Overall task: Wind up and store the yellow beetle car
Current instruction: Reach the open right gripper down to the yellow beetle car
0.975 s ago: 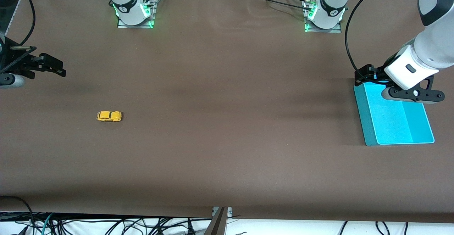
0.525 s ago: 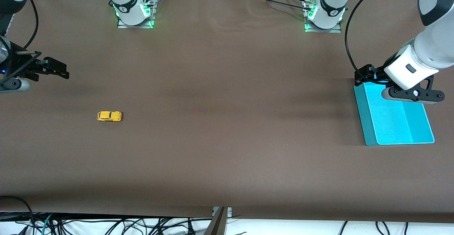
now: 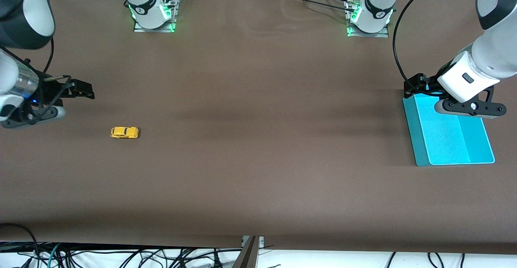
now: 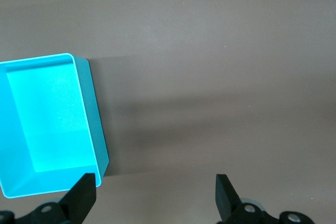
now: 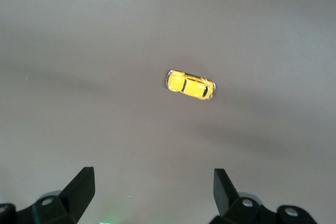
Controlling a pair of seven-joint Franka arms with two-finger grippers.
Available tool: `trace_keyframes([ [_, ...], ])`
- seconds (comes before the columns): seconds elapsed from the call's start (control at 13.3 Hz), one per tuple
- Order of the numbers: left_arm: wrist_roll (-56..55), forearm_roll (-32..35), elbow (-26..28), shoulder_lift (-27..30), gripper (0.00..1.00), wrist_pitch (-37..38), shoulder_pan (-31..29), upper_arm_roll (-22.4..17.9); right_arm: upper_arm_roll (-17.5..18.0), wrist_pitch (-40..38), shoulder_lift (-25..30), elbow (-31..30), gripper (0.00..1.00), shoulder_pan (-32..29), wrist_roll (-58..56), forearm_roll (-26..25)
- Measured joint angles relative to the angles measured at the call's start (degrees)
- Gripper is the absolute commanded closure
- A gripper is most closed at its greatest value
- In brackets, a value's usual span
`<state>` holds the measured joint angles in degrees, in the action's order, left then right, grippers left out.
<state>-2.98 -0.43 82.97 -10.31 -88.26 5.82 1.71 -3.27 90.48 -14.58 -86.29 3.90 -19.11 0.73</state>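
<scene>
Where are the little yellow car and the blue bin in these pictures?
car (image 3: 125,132): front view, on its yellow roof.
car (image 5: 190,85): right wrist view, on the middle of its body.
bin (image 3: 420,138): front view, on its side wall.

You are looking down from a high front camera that is facing both arm bases and taking in the whole brown surface (image 3: 258,138). Your left wrist camera is looking straight down past the open left tool (image 4: 152,203), from high up, catching the turquoise bin (image 4: 47,124) just ahead of one fingertip; the front view is sharing that bin (image 3: 448,134). Your right wrist camera is looking down past the open right tool (image 5: 152,192) at the yellow beetle car (image 5: 190,85) ahead of it, which the front view is also showing (image 3: 125,132).
</scene>
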Motion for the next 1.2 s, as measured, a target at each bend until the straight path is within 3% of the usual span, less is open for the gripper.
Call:
trace_keyframes([
  [0.75,0.0,0.0,0.0,0.0,0.00,0.0,0.0,0.0,-0.5,10.5,-5.8,-5.7,0.00,-0.4,-33.7,-1.1],
  [1.2,0.0,0.0,0.0,0.0,0.00,0.0,0.0,0.0,-0.8,25.8,-9.1,-15.1,0.00,-2.3,-55.3,-1.2],
])
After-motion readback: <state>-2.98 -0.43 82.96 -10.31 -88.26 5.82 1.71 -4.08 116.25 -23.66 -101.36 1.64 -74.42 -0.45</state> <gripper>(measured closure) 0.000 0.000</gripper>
